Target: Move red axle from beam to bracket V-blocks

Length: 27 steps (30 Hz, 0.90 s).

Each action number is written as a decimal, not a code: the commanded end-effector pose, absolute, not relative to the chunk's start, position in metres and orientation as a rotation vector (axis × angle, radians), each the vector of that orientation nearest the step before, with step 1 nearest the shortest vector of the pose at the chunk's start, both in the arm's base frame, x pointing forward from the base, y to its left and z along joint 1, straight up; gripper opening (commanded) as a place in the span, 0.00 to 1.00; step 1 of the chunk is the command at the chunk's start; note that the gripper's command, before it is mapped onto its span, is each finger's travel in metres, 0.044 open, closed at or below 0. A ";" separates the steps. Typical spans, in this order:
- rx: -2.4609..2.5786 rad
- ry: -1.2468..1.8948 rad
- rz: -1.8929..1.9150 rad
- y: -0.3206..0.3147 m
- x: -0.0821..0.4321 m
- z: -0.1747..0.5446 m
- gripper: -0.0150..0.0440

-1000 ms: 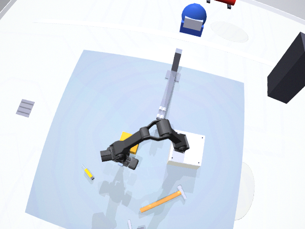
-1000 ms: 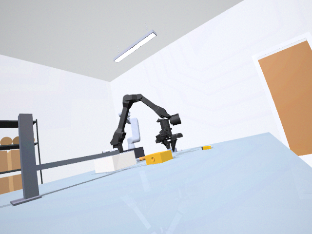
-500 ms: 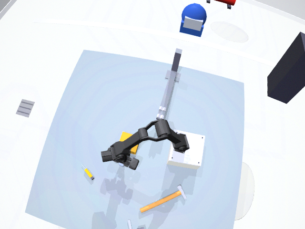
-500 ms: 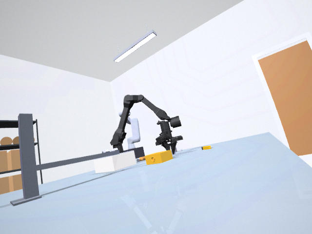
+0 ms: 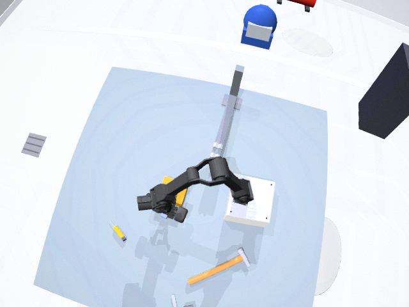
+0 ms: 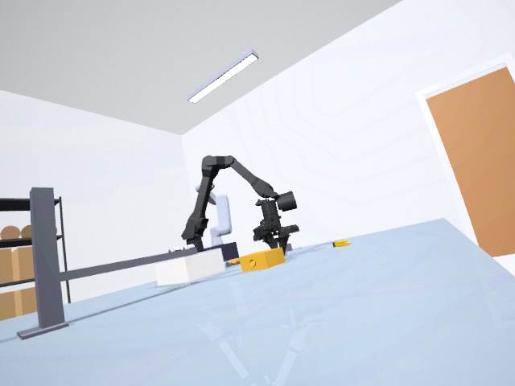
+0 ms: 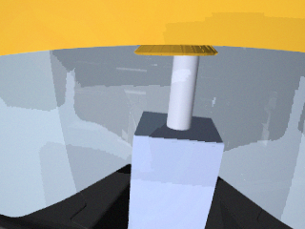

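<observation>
One black gripper (image 5: 163,215) (image 6: 279,248) (image 7: 170,178), jaws partway apart, clamped on a pale squared tool handle (image 5: 163,215) (image 7: 176,181). Its white round pin (image 7: 182,95) sticks out of the handle's end; long axis runs up the wrist view, slightly tilted, toward the yellow beam (image 5: 181,196) (image 6: 262,259) (image 7: 143,24). Pin's far end meets the flared yellow collar (image 7: 176,50) at the beam's edge; can't tell how far in it goes. Red axle: can't make it out in any view, so neither its position nor its direction is readable. Beam lies on the blue tabletop (image 5: 131,132) (image 6: 290,332), with a round bore (image 6: 252,263) in the end face toward the exterior view; contents of the bore unreadable. V-blocks (image 5: 216,150) (image 6: 179,248) sit at the arm-side end of the grey bracket (image 5: 225,128) (image 6: 45,257), with no axle across them. White block (image 5: 254,206) (image 6: 189,268) is apart from the beam, open tabletop between. Yellow-handled screwdriver (image 5: 119,232) (image 6: 340,243) and wooden-handled hammer (image 5: 216,270) lie clear of the beam. Bracket's bar leaves a gap to the beam as well.
</observation>
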State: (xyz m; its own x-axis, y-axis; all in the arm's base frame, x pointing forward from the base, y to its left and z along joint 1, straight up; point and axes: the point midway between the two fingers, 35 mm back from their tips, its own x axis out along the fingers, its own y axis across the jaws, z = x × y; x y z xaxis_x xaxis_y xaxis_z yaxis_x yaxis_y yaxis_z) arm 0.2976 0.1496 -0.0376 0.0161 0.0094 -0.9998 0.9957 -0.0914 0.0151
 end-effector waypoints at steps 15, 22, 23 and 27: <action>1.286 1.158 -1.256 0.124 0.296 -0.037 0.25; 1.286 1.158 -1.256 0.124 0.296 -0.037 0.25; 1.286 1.158 -1.256 0.124 0.296 -0.037 0.25; 1.286 1.158 -1.256 0.127 0.297 -0.037 0.25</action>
